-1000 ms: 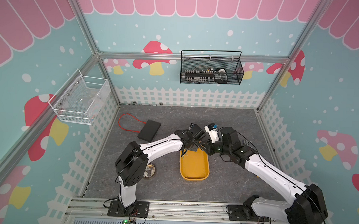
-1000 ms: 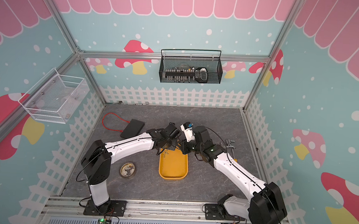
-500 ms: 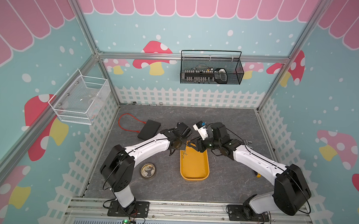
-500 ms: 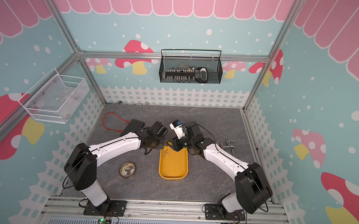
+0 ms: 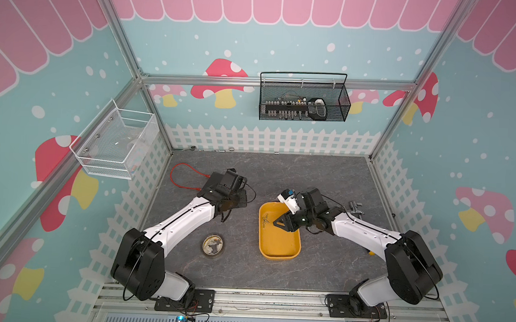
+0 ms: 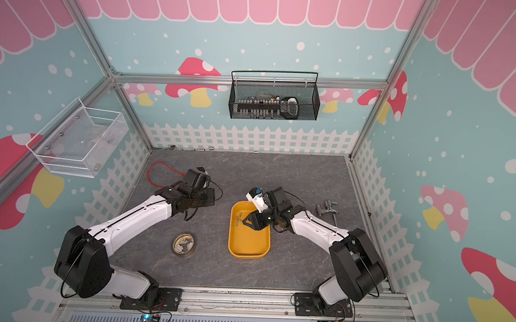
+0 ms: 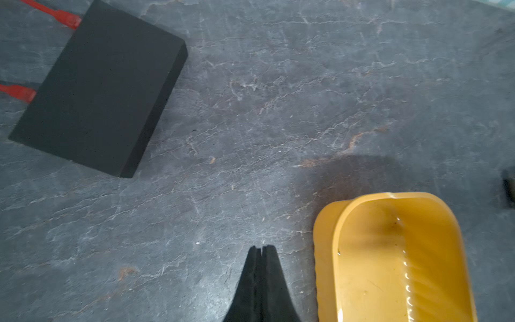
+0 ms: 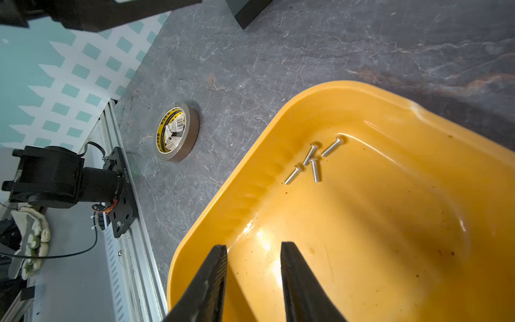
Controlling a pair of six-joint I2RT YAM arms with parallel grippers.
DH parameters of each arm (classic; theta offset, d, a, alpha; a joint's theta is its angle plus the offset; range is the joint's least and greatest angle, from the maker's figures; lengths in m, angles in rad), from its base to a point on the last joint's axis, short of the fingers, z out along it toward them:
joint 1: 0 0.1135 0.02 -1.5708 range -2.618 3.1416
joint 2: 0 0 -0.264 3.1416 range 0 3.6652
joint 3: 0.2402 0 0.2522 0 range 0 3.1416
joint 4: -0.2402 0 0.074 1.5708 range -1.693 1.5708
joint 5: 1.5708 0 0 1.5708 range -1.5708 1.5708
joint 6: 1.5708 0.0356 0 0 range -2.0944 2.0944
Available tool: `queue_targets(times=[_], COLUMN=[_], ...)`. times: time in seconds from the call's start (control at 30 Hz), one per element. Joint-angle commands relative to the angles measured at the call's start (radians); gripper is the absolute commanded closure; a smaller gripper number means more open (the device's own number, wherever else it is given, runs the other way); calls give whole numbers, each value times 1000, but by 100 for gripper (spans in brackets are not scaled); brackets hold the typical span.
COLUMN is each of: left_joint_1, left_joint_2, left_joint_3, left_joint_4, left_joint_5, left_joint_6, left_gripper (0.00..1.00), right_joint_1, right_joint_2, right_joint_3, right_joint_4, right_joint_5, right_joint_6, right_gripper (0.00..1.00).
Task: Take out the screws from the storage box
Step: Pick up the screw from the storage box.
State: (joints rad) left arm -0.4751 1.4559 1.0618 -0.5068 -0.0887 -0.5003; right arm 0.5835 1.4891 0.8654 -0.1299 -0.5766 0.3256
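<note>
1. right gripper (image 8: 253,246): fingers parted, empty, over storage box (image 8: 348,86).
2. screws (image 8: 313,161): four, on box floor (clustered near one wall), clear of fingertips.
3. left gripper (image 7: 262,248): clenched, empty, beside box.

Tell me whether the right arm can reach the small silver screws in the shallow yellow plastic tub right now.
Probably yes. The right gripper hangs open over the shallow yellow plastic tub, and the small silver screws lie uncovered ahead of it with nothing between.
</note>
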Motion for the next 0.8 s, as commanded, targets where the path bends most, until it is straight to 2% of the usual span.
queue_targets(times=[0.0,0.2,0.33,0.57,0.77], left_joint_1=[4,53,143,163,168], left_joint_2=[19,1,-30,-37,-49], left_joint_3=[-43,-122,-205,-229,-263], left_joint_4=[59,182,316,316,327], left_joint_5=[47,172,382,393,359], left_joint_6=[-21,-58,-115,-102,-113], left_gripper=[96,95,94,93,93], right_joint_1=[4,39,72,110,132], right_joint_2=[9,119,178,284,349], right_joint_3=[4,70,127,224,273], right_joint_4=[-16,-142,-160,-174,-176], right_joint_5=[47,223,311,400,389], right_joint_6=[10,-93,-119,-154,-171], right_gripper=[62,62,63,67,68])
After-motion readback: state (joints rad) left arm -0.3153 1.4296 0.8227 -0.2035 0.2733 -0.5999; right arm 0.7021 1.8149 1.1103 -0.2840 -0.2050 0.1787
